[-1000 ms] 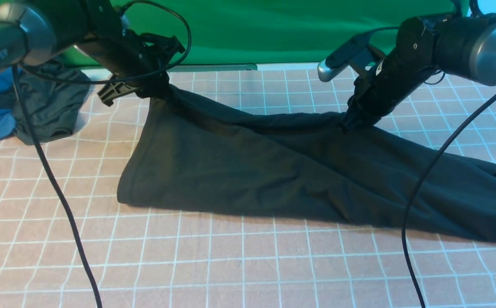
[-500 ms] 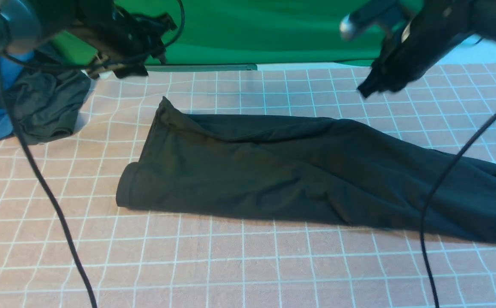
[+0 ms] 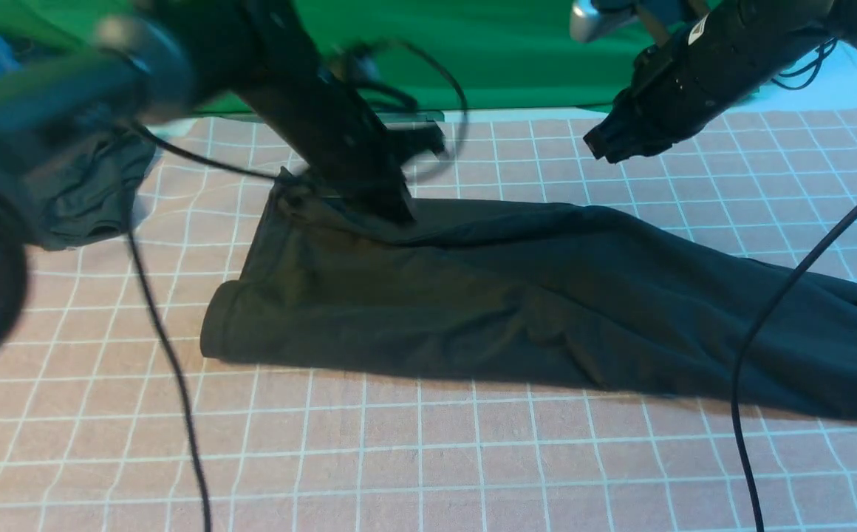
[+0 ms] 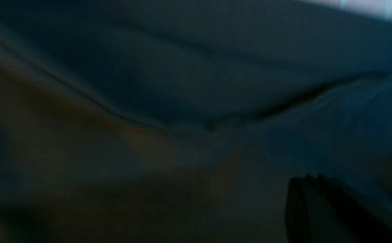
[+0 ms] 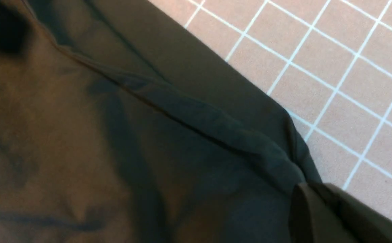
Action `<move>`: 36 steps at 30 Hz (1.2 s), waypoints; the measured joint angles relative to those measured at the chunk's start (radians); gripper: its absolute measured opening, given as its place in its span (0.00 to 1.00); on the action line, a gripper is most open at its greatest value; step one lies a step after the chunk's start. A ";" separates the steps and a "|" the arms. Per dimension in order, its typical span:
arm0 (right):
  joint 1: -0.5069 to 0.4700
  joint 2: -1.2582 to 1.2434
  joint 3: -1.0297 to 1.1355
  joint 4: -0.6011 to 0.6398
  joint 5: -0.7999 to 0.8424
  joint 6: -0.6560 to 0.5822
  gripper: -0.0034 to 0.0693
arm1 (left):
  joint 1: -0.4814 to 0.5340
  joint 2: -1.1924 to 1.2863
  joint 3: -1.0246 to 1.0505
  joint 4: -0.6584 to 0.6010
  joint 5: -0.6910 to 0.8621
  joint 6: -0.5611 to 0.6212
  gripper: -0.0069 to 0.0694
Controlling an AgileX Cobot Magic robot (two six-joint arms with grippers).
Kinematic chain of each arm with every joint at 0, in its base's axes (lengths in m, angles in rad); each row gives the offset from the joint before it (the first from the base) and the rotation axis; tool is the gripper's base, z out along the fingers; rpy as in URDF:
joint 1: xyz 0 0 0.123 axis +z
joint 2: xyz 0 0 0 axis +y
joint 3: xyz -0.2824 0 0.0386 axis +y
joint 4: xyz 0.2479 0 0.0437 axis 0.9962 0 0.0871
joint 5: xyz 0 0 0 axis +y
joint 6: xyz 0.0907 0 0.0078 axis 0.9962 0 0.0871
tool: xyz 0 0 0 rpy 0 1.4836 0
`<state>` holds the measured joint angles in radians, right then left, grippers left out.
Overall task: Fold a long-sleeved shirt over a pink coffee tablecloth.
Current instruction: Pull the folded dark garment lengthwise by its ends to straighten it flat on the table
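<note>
The shirt (image 3: 510, 295) — soft, matte black knit — lies as a long creased band on the pink cloth (image 3: 428, 458) with its thin white grid, its left end rolled into a rounded fold. The left gripper (image 3: 397, 213), blurred, is pressed together and hovers above the shirt's far edge; it pinches no fabric. The right gripper (image 3: 597, 148) hangs above the cloth — pressed together, empty.

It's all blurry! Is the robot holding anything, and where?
Right gripper holds nothing. Left gripper is above the shirt's far edge; it holds nothing either.
</note>
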<state>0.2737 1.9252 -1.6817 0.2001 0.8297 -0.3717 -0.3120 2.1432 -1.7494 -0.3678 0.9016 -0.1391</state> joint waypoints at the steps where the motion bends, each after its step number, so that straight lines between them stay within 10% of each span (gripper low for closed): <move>1: 0.000 0.000 0.000 0.000 0.007 -0.003 0.10 | -0.012 0.023 0.000 -0.001 -0.007 0.002 0.11; 15: -0.004 -0.007 0.000 0.001 0.177 -0.019 0.10 | -0.005 0.144 -0.002 0.012 -0.507 -0.043 0.11; 26: -0.133 -0.148 0.016 -0.147 0.372 0.066 0.10 | 0.134 0.034 -0.095 0.009 -0.082 -0.037 0.11; 36: -0.397 -0.058 0.152 -0.080 0.323 0.089 0.22 | 0.103 -0.209 0.313 -0.050 -0.171 0.072 0.11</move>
<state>-0.1238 1.8676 -1.5295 0.1199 1.1529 -0.2823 -0.2092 1.9347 -1.4368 -0.4179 0.7310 -0.0672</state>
